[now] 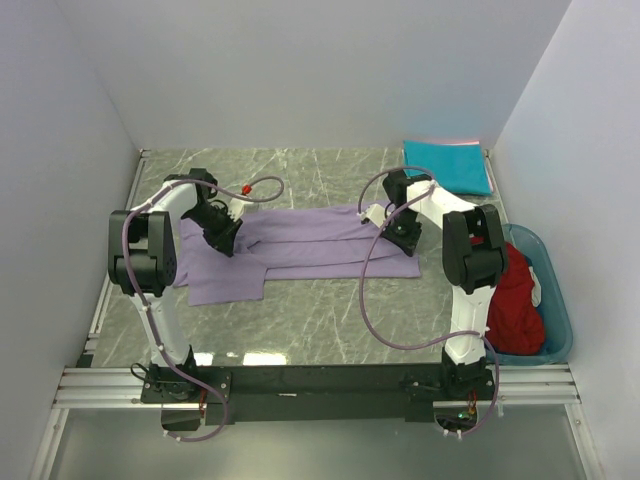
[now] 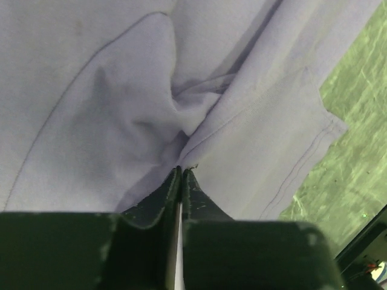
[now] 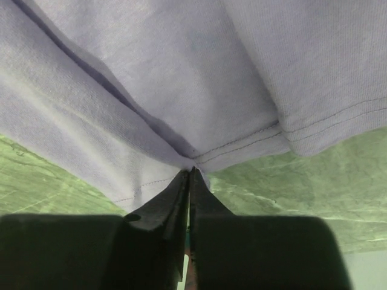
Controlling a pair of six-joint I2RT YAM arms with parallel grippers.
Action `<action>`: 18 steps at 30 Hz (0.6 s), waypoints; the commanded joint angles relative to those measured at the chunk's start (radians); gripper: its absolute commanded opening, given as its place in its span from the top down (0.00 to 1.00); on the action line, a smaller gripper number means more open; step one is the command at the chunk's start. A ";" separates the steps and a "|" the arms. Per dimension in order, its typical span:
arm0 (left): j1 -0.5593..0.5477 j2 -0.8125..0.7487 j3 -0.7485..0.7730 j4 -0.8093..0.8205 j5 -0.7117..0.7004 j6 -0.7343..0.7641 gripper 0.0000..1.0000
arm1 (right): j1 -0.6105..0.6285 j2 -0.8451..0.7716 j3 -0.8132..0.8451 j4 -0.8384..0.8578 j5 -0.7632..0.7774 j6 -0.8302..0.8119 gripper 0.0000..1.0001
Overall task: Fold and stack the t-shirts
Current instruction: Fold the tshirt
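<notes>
Now the lavender t-shirt [image 1: 310, 245] lies flat across the middle of the grey marbled bench [image 1: 320, 330]. It is stretched from left to right. It looks already folded along its length, with a wider part spread toward the near left side.

Both arms reach down to this t-shirt, 1 at each end. The left tool [image 2: 181, 171] is on the left part of the cloth. In the left wrist view its 2 black fingers [image 2: 154, 202] are pressed together, and a small bunch of lavender fabric is caught between the tips. Wrinkles run from this pinch out into the cloth.

The right tool [image 3: 192, 171] is at the right edge of the same t-shirt. In the right wrist view its fingers are also together, clamped on the stitched hem where 2 layers of fabric meet. The green-grey bench surface shows just beside the hem.

The teal t-shirt [image 1: 448, 165] lies folded flat at the far right corner of the bench, well apart from the lavender one. The dark red t-shirt [image 1: 512, 310] is crumpled inside the teal plastic bin [image 1: 560, 310], which stands at the right side, near the base of the right arm.
</notes>
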 commanded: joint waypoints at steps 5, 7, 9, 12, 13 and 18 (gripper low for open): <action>0.031 -0.059 0.014 -0.079 0.033 0.069 0.99 | -0.007 -0.047 0.057 -0.054 0.008 -0.013 1.00; 0.057 -0.069 0.017 -0.087 0.040 0.080 0.99 | -0.007 -0.056 0.069 -0.064 0.008 -0.016 1.00; 0.068 -0.074 0.023 -0.104 0.045 0.094 0.99 | -0.007 -0.057 0.081 -0.074 0.026 -0.014 1.00; 0.085 -0.079 0.035 -0.113 0.054 0.100 0.99 | -0.007 -0.049 0.112 -0.089 0.026 -0.014 1.00; 0.089 -0.079 0.040 -0.113 0.059 0.099 0.99 | -0.007 -0.040 0.132 -0.092 0.026 -0.014 1.00; 0.097 -0.070 0.055 -0.096 0.059 0.094 0.99 | -0.006 0.003 0.199 -0.106 0.028 -0.011 1.00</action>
